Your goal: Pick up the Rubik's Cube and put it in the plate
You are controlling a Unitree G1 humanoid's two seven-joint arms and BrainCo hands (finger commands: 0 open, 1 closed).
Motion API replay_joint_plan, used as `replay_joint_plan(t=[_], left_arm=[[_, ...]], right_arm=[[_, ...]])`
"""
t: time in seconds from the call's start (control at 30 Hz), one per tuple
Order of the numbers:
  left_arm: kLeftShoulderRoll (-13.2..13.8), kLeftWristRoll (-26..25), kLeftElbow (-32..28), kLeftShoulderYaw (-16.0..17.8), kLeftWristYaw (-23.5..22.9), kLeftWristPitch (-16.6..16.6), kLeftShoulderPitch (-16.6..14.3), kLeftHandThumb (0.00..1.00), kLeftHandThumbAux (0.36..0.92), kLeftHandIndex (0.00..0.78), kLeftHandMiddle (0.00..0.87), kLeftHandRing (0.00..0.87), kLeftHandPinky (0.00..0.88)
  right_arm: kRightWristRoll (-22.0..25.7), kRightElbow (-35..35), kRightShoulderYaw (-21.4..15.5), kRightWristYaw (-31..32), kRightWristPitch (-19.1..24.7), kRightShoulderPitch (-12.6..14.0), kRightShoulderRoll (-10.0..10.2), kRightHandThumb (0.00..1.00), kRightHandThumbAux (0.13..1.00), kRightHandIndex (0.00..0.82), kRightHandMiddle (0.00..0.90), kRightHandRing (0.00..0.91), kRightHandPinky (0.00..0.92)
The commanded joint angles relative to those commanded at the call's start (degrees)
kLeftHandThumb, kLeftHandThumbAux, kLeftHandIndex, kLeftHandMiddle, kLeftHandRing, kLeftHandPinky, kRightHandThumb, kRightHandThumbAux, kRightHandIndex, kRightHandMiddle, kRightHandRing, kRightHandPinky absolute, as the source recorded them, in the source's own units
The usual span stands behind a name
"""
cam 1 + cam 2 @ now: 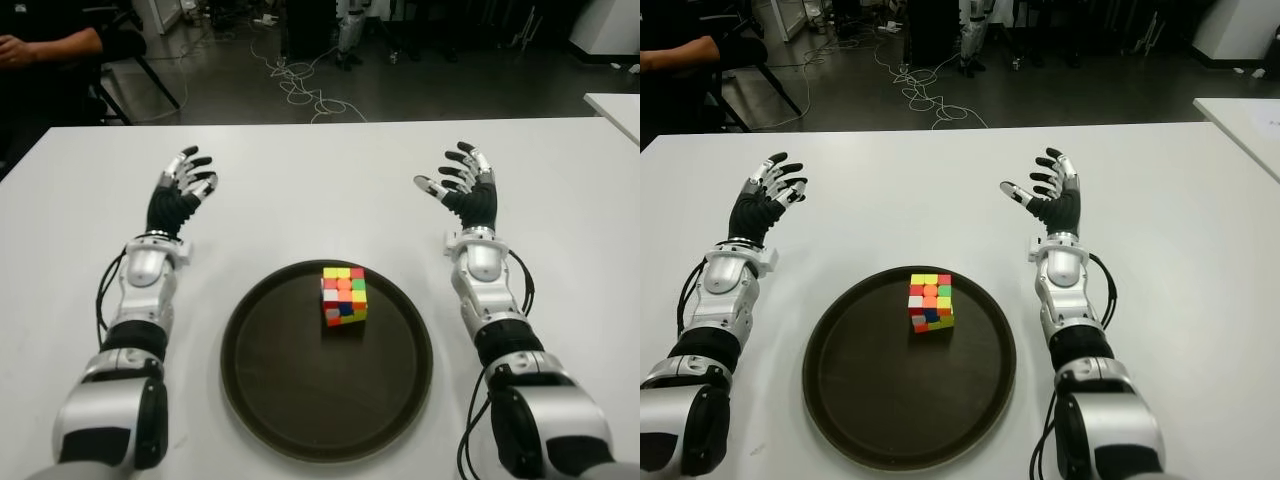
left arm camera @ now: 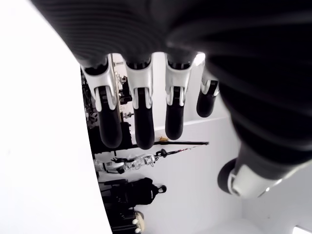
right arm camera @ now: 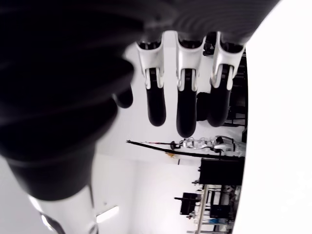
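My multicoloured Rubik's Cube (image 1: 344,296) sits in the round dark-brown plate (image 1: 270,400); both my left hand (image 1: 182,195) and right hand (image 1: 463,187) hover spread-fingered and empty, so a stray sweep could knock it out.

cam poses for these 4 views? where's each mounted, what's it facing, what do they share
Left eye: head, looking down at the white table; both arms, left robot hand, right robot hand, Rubik's Cube in the plate.
Right eye: same scene, slightly shifted.
Left wrist: on the left arm, sees its own open fingers.
Right wrist: on the right arm, likewise sees its fingers.
Shared: the eye views overlap almost fully; both wrist views miss the cube.
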Motion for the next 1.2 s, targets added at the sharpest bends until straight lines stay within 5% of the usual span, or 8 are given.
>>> replay_joint_plan(t=[0.6, 1.2], left_arm=[[-1.0, -1.1, -7.8, -0.5, -0.7, 3.8, 4.3, 0.151, 0.703, 0.126, 0.216, 0.235, 0.291], [-0.5, -0.3, -3.0, -1.1, 0.1, 4.2, 2.5, 0.174, 0.695, 0.13, 0.218, 0.233, 0.284]], right_arm=[[0.4, -6.7, 0.8, 1.4, 4.0, 3.7, 0.8, 0.0, 0.853, 0.215, 0.27, 0.291, 0.345], [-0.3, 1.1, 0.3, 0.7, 4.0, -0.3, -1.5, 0.0, 0.81, 0.206, 0.264, 0.302, 0.372]])
